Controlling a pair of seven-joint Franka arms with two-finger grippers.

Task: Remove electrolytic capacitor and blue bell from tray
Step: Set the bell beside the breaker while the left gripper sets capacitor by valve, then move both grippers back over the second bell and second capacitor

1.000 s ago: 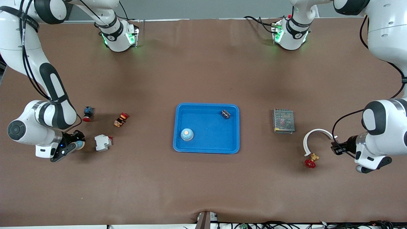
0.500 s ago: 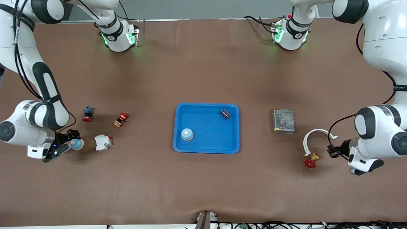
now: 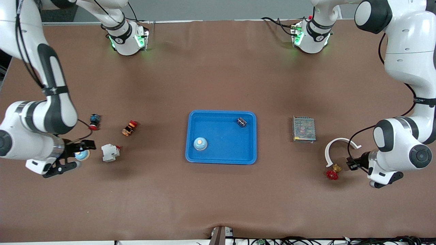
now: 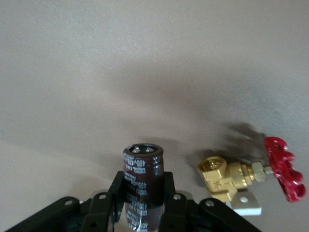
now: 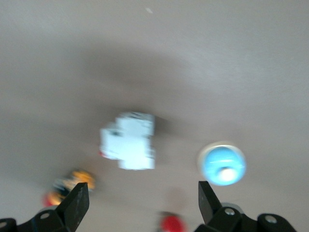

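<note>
A pale blue bell (image 3: 82, 155) (image 5: 222, 164) sits on the table at the right arm's end. My right gripper (image 3: 77, 156) (image 5: 142, 191) hovers over it, open, holding nothing, with the bell near one finger. My left gripper (image 3: 351, 163) (image 4: 143, 182) is shut on a dark brown capacitor (image 4: 143, 162), low over the table beside a brass valve (image 3: 333, 172) (image 4: 227, 174) with a red handle. The blue tray (image 3: 221, 160) at mid-table holds another blue bell (image 3: 200, 144) and a small dark part (image 3: 242, 122).
Next to the right gripper lie a white breaker (image 3: 110, 152) (image 5: 129, 141), an orange-red push button (image 3: 129, 127) and a blue-red button (image 3: 94, 121). Toward the left arm's end are a mesh-covered metal box (image 3: 303, 129) and a white arc (image 3: 335, 146).
The right gripper has opened and let go of the pale blue bell, then drawn back a little. The left gripper has carried the capacitor closer to the valve.
</note>
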